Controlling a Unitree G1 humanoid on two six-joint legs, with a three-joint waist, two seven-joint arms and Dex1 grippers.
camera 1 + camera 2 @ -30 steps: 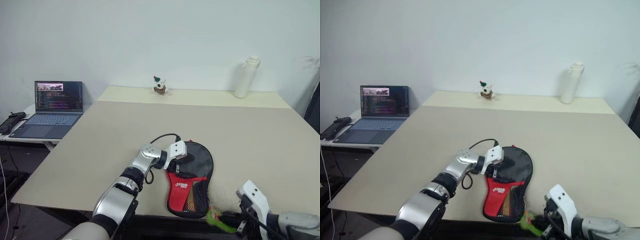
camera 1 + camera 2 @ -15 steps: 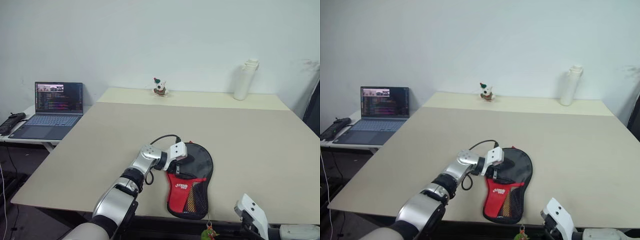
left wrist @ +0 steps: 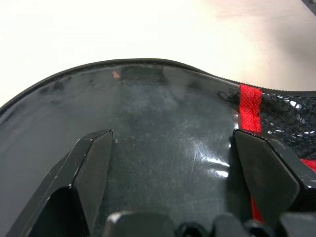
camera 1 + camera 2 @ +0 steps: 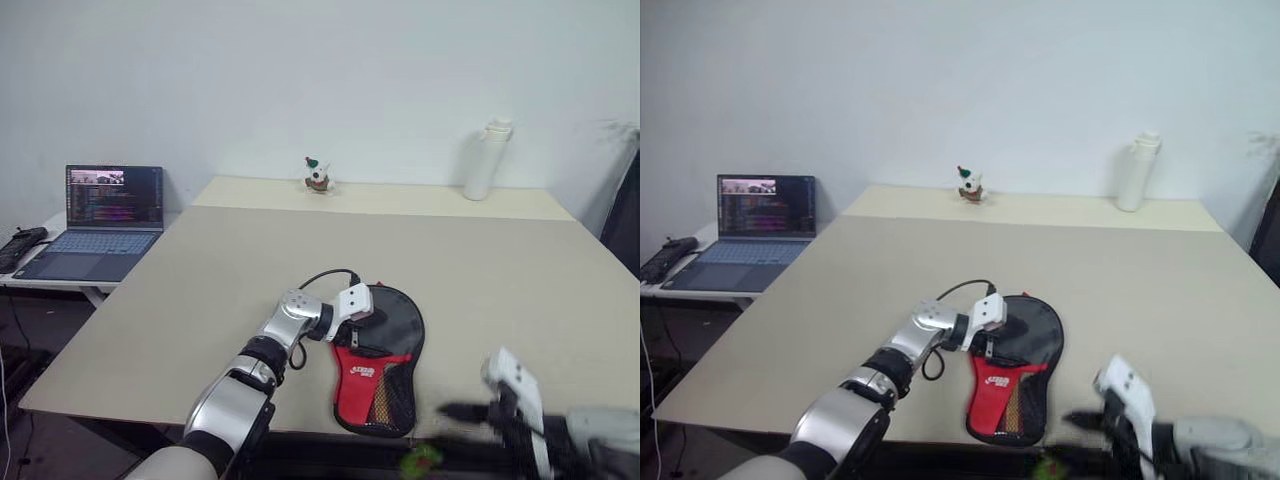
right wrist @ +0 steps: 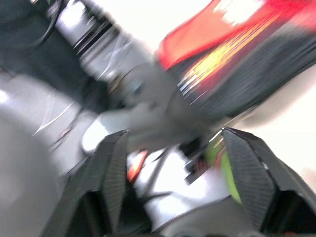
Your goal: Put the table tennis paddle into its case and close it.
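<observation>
The right end effector (image 4: 470, 412) is seen raised to the near edge of the table (image 4: 500, 280), its two black fingers spread apart with nothing between them. A second earlier it hung lower at that edge, and a green-and-red tag appeared to be pinched at its tips; half a second ago that tag dangled below the edge, and now a blurred green object (image 4: 421, 458) is seen loose beneath the table edge, apparently released. This tag is judged to be the zip pull, so the closing stroke is likely finished or abandoned; how far the zip is drawn cannot be told.

The case (image 4: 380, 360) lies flat near the front edge, black upper half away from the robot, red lower half toward it. The table tennis paddle is judged to be inside. The left end effector (image 4: 362, 318) is held wide open over the case's black upper part, gripping nothing, unchanged from the earlier frames. The case itself has not shifted.
</observation>
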